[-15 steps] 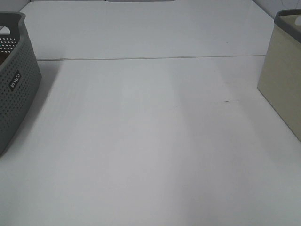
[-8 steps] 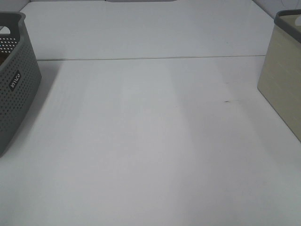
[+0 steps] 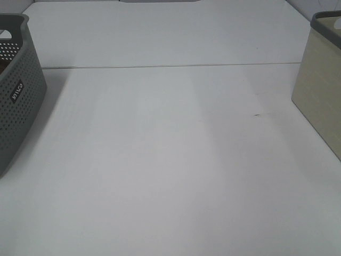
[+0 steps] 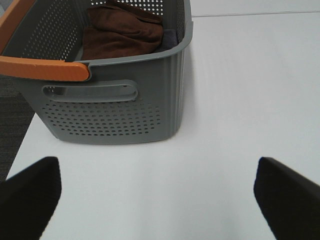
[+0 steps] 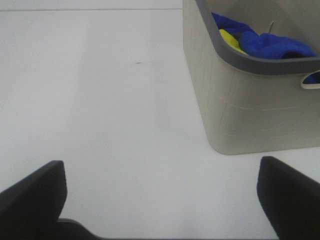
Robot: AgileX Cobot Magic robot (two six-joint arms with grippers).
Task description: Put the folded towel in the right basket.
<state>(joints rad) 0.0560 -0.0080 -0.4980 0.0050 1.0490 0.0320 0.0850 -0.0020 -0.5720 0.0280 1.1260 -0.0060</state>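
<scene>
Folded towel (image 4: pixel 122 32): brown, lying inside grey perforated basket (image 4: pixel 110 112), upper left of left wrist view; same basket at left edge of high view. Target beige basket (image 5: pixel 250 105), right of counter (image 3: pixel 170 160), already holds blue and yellow cloth (image 5: pixel 265 42).

Left gripper (image 4: pixel 157 200): jaws spread wide, nothing held, near grey basket. Right gripper (image 5: pixel 160 200): jaws likewise parted, empty.

Handling, judged: towel soft, light, limp; folds likely to slump. Pinch thick folded edge from above, through several layers.
</scene>
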